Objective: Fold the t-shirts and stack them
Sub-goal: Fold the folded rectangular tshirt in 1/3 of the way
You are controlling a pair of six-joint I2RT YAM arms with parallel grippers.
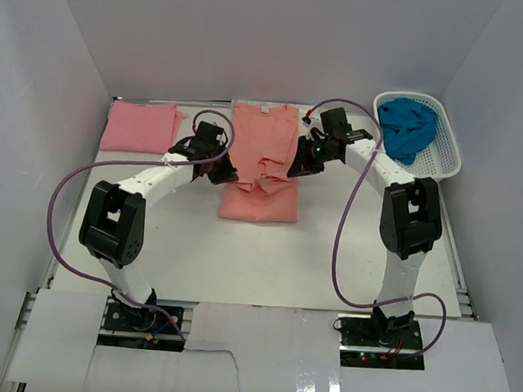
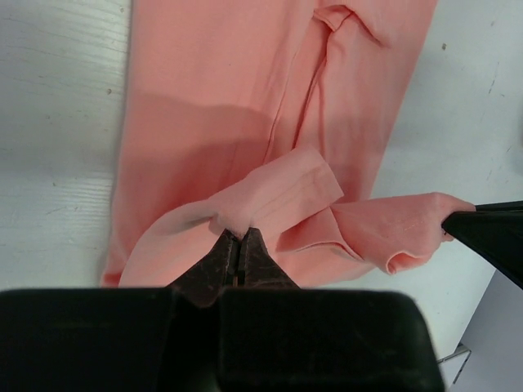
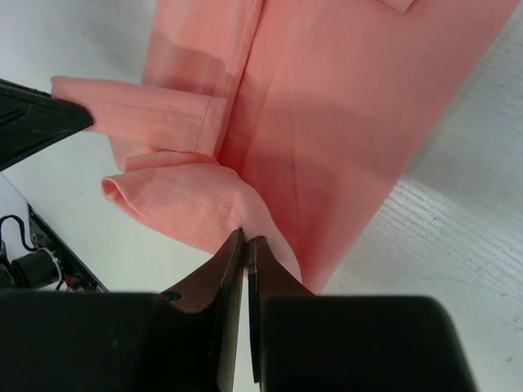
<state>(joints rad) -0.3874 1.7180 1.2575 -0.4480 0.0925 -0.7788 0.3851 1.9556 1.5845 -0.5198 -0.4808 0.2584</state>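
Salmon-orange t-shirt [image 1: 259,200] mid-table, left gripper [image 2: 237,241] clenched on a lifted fold, right gripper [image 3: 245,238] clamped on the opposite edge, apparently a sleeve.

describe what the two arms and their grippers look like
The left arm and right arm both have white tube links joined by chunky black joint housings. A thin purple cable loops loosely beside each, from base to wrist. The right arm shows a small green light near its wrist. The left gripper and right gripper are black, with two dark fingers tapering to narrow tips.
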